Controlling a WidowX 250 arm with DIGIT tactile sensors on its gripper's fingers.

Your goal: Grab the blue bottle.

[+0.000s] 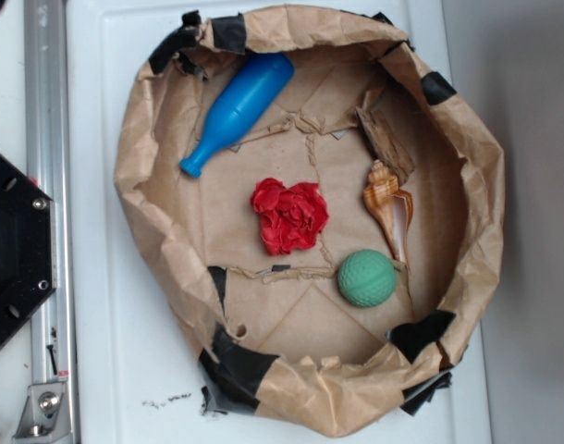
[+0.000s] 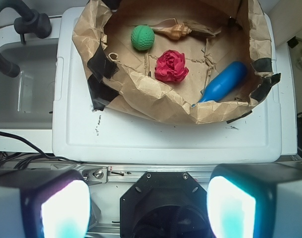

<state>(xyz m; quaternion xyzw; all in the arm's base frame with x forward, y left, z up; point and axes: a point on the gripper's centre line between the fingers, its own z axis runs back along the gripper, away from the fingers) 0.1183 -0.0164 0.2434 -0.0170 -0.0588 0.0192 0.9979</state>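
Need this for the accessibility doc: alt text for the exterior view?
A blue bottle lies on its side at the upper left of a crumpled brown paper basin, with a red flower, a seashell and a green ball nearby. No gripper is visible.

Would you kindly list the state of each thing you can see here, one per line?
Blue bottle: lying on its side against the paper wall, mouth toward the lower left, not gripped.
Green ball: resting on the paper floor, loose.
Red flower: lying mid-floor, untouched.
Shell: lying flat beside the ball.
Paper bowl: crumpled, taped, open on top.
Gripper: open, empty, well short of the bowl.
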